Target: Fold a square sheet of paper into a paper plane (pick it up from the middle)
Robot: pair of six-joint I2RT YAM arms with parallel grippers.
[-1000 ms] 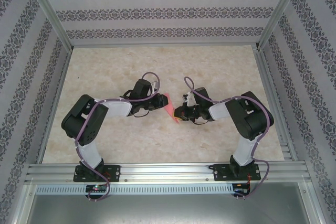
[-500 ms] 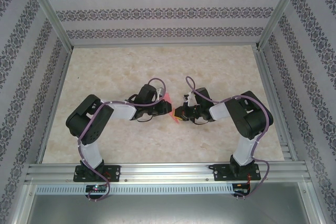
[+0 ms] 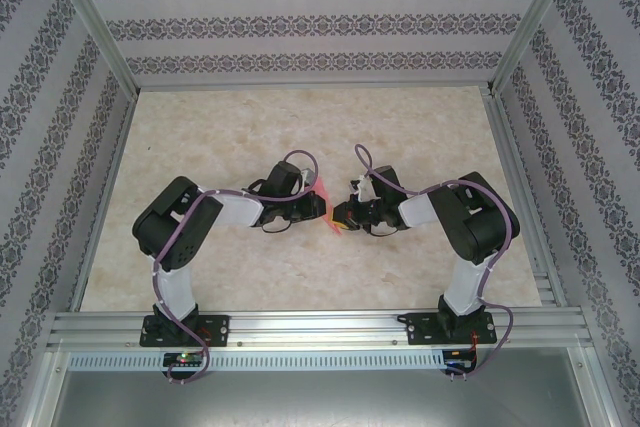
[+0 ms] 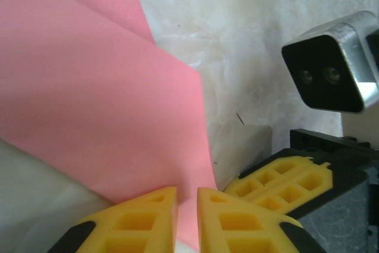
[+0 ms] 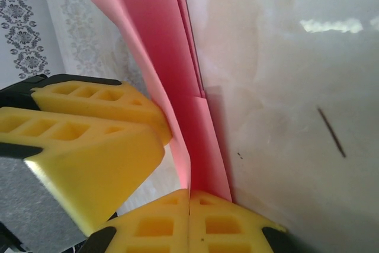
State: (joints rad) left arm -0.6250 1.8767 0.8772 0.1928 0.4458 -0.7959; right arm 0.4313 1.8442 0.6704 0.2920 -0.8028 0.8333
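Midway: paper (image 4: 106,105) shows layered folds but no dart yet, more creases left. Right gripper (image 5: 189,202) is clamped on it above table (image 3: 400,127) centre. Left gripper (image 4: 186,205) is narrow with paper between jaws, grip unclear.

Left claw (image 4: 187,191) and right claw (image 5: 189,192) crowd the paper (image 4: 89,87); table (image 3: 400,127) beyond open

I'm seeing a pale marbled table (image 3: 420,127); patterned walls (image 3: 300,22) are enclosing it on three sides, a metal rail (image 3: 320,325) is running along its near edge, and a thin dark mark (image 5: 331,131) is lying on it.
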